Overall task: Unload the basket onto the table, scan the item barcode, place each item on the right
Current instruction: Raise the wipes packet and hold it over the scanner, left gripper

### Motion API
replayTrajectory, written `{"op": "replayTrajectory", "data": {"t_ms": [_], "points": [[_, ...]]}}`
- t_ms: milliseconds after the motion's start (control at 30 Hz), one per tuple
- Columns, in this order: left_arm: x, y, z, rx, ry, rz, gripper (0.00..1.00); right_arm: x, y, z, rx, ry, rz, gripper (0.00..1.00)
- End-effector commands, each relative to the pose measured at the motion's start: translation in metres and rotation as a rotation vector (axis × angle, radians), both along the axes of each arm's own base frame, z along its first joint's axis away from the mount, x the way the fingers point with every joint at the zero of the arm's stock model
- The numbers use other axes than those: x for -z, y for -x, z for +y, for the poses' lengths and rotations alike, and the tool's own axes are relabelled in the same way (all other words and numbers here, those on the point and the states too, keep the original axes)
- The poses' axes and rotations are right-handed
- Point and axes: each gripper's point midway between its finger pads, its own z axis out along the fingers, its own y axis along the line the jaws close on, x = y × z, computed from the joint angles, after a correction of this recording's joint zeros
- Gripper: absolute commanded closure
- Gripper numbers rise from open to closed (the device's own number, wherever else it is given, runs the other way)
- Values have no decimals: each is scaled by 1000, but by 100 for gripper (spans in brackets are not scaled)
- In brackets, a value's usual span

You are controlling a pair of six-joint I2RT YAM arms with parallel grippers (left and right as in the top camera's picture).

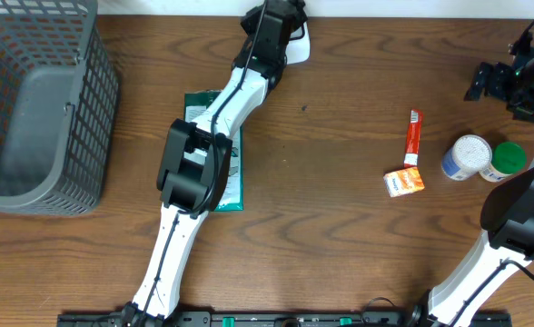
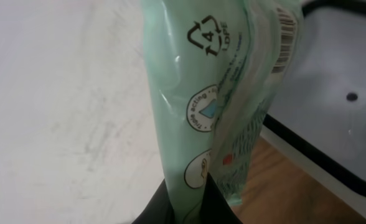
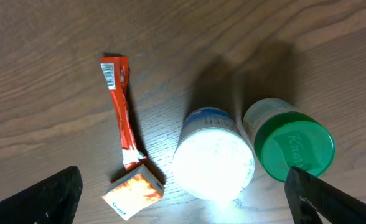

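1. Two arms at a wooden table [image 1: 340, 236], pictured from overhead and from each wrist.
2. Left gripper [image 2: 192, 210] pressed tight on one end of a pale green pouch [image 2: 183, 93], holding it at the table's far edge.
3. Printed on the pouch's other end, away from the fingers: a barcode [image 2: 285, 37], with a recycling mark [image 2: 206, 34] just beside it.
4. Close behind the pouch on one side, a grey panel [image 2: 338, 74] with a black rim; pale, blurred background on the other.
5. Right gripper [image 3: 182, 186] spread wide and gripping nothing, hanging above a white-capped bottle [image 3: 214, 155] and a green-capped jar [image 3: 295, 146] standing side by side.
6. Lying near the bottle: a red stick sachet [image 3: 121, 106], one end meeting a small orange packet [image 3: 133, 190].
7. Flat on the wood beneath the left arm, a darker green packet [image 1: 234, 182], partly hidden.
8. At the table's left end, a grey mesh basket [image 1: 103, 91].
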Motion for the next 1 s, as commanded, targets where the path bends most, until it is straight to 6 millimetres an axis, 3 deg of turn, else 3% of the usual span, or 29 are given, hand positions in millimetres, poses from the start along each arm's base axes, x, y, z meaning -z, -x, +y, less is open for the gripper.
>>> {"op": "replayTrajectory", "data": {"t_ms": [0,267,567,833,967], "points": [[-10,-1,2,-19,-32,-20,93,-11,0,0,13,11,-27,1],[16,16,-9,7,-89,97,93,-11,0,0,13,11,-28,1],[22,21,-13,13,-105,122,93,-11,0,0,12,10,-27,1],[16,18,-14,12,-92,97,93,-11,0,0,13,10,-27,1],[-11,14,-17,11,-57,26,93,-11,0,0,13,10,-27,1]]}}
